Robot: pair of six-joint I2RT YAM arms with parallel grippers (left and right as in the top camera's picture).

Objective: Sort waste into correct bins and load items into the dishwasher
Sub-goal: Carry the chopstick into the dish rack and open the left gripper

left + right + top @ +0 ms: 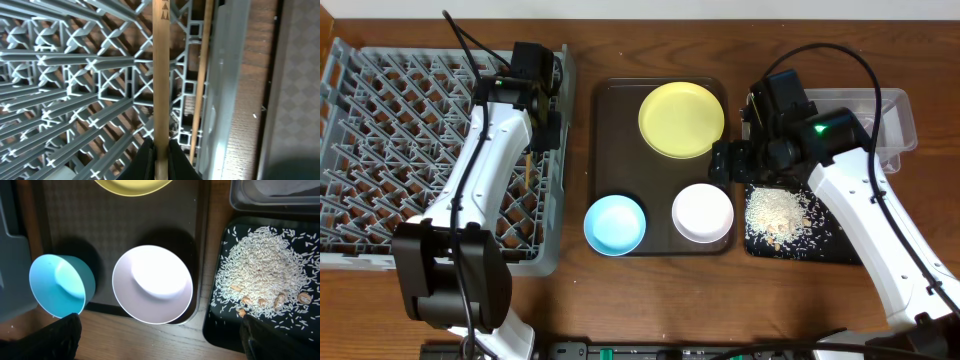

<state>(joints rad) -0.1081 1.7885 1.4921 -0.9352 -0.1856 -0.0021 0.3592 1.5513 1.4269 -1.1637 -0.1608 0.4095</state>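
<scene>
above the dish rack [226, 75], chopstick [161, 70] clamped in left hand [160, 152], jutting straight ahead

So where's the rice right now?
In the overhead view the rice lies piled on the black tray, on the table's right side, beside the white bowl.

Chopstick [161, 75] over grey rack [225, 90], rice [265, 265] on black tray [225, 330]

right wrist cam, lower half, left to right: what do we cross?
light-blue bowl → white bowl → black tray holding the rice crumbs
</scene>
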